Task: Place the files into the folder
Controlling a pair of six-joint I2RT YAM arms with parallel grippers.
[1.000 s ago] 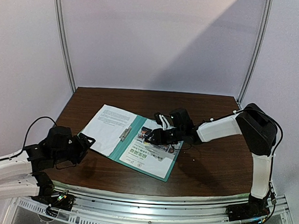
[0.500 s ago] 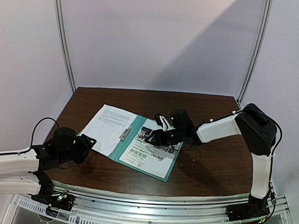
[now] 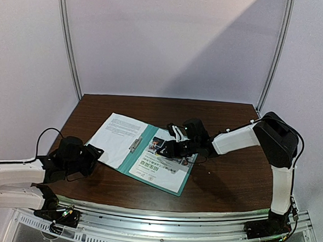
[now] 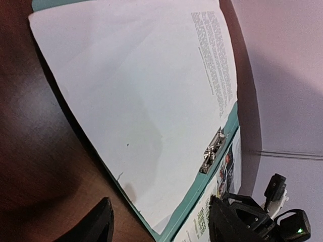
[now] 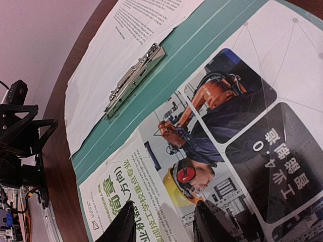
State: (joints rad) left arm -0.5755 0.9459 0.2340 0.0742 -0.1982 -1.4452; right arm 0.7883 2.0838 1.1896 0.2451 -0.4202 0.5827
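Dark brown desk within pale lilac walls and metal poles. Teal folder lies open mid-desk — text sheet on one flap, colour sheet on the other. Right fingers parted, empty, over the colour sheet; left fingers parted, empty, beside the text sheet.

Teal folder lies open on the tabletop, text sheet on its left half, colour sheet on its right, my right fingers low over that colour sheet's far end, my left fingers just beside the text sheet's near-left edge.
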